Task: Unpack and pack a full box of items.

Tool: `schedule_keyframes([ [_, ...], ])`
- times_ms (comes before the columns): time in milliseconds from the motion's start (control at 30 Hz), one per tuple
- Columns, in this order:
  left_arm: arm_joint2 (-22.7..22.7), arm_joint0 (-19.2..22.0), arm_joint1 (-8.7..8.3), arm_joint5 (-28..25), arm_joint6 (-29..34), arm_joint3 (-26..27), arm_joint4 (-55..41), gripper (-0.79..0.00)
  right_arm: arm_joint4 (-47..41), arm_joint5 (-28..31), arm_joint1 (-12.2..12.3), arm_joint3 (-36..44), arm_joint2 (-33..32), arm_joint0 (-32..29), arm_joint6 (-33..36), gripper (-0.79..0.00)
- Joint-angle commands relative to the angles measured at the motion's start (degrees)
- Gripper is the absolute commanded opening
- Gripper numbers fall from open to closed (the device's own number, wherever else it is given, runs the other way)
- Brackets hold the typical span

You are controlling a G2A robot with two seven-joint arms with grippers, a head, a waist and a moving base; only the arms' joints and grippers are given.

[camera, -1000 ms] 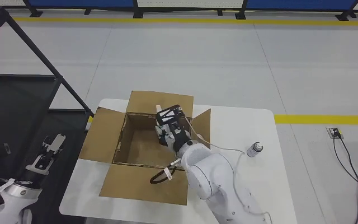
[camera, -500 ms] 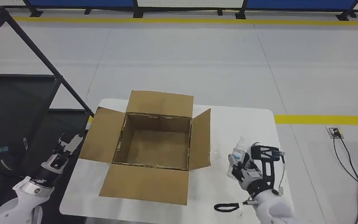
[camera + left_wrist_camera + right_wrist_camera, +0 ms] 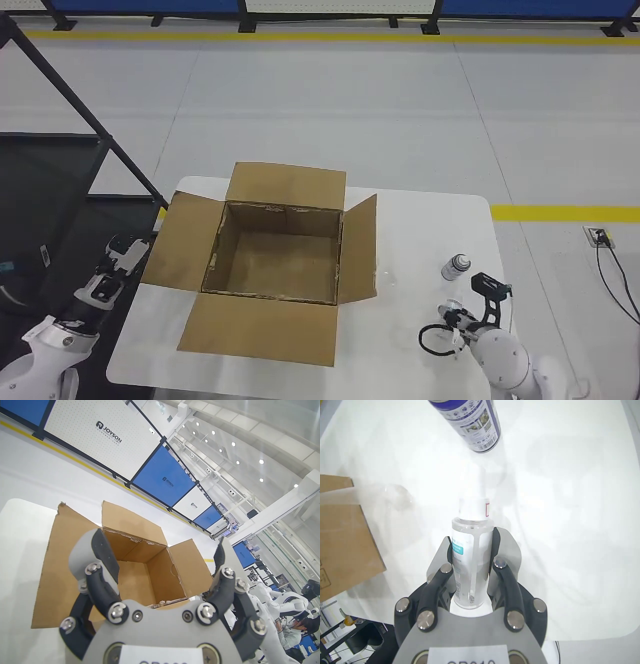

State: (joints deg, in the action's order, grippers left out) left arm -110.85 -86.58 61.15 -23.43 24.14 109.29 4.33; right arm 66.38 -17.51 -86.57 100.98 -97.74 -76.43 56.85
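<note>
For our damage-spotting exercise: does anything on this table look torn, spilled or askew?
The box has a ragged rim, with torn shreds along its inner edges. A faint clear patch lies on the table beside it; I cannot tell what.

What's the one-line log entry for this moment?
right gripper: shut on spray bottle | left gripper: open | box: open | aerosol can: outside box

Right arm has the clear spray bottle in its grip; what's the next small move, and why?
Probably lower the clear spray bottle onto the bare table, short of the spray can. The right gripper has its fingers shut on it above the tabletop, the cardboard box looks empty, and the can already stands out there, so unpacking seems underway.
</note>
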Motion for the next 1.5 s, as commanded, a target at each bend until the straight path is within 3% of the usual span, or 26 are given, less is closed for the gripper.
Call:
schedule_keyframes([
  [0, 0.0, 0.0, 0.0, -0.01, 0.0, 0.0, 0.01, 0.0, 0.41, 0.01, 0.28, -2.74, -0.48, 2.44, 0.83, -0.785],
  [167, 0.0, 0.0, 0.0, -0.01, 0.0, 0.0, 0.01, 0.0, 1.41, 0.14, 0.97, -6.46, -1.93, 5.44, 1.87, -0.785],
  [233, 0.0, 0.0, 0.0, -0.01, 0.0, 0.0, 0.01, 0.0, 1.73, 0.29, 1.21, -7.54, -2.26, 6.24, 1.87, -0.662],
  [300, 0.0, 0.0, 0.0, -0.01, 0.0, 0.0, 0.01, 0.0, 2.33, 0.13, 1.41, -8.56, -2.26, 7.06, 1.83, -0.616],
  [467, 0.0, 0.0, 0.0, -0.01, 0.0, 0.0, 0.01, 0.0, 2.99, 0.19, 1.77, -10.86, -2.0, 8.55, -0.59, -0.646],
  [533, 0.0, 0.0, 0.0, -0.01, 0.0, 0.0, 0.01, 0.0, 2.76, 0.22, 1.87, -11.84, -1.93, 9.07, -1.52, -0.622],
  [733, 0.0, 0.0, 0.0, -0.01, 0.0, 0.0, 0.01, 0.0, 2.12, 0.32, 2.2, -14.4, -1.51, 10.57, -2.85, -0.372],
  [767, 0.0, 0.0, 0.0, -0.01, 0.0, 0.0, 0.01, 0.0, 2.01, 0.35, 2.26, -14.65, -1.45, 10.69, -2.98, -0.246],
  [1000, 0.0, 0.0, 0.0, -0.01, 0.0, 0.0, 0.01, 0.0, 1.19, 0.09, 2.61, -15.27, -1.05, 10.96, -3.67, -0.225],
  [1233, 0.0, 0.0, 0.0, -0.01, 0.0, 0.0, 0.01, 0.0, 0.63, -0.8, 2.82, -11.08, -0.37, 8.5, -4.58, -0.163],
  [1300, 0.0, 0.0, 0.0, -0.01, 0.0, 0.0, 0.01, 0.0, -0.57, 1.16, 2.92, -8.26, -0.25, 6.75, -4.6, -0.015],
  [1467, 0.0, 0.0, 0.0, -0.01, 0.0, 0.0, 0.01, 0.0, -4.11, 4.4, 3.08, 0.72, -0.23, 1.93, -5.51, 0.0],
])
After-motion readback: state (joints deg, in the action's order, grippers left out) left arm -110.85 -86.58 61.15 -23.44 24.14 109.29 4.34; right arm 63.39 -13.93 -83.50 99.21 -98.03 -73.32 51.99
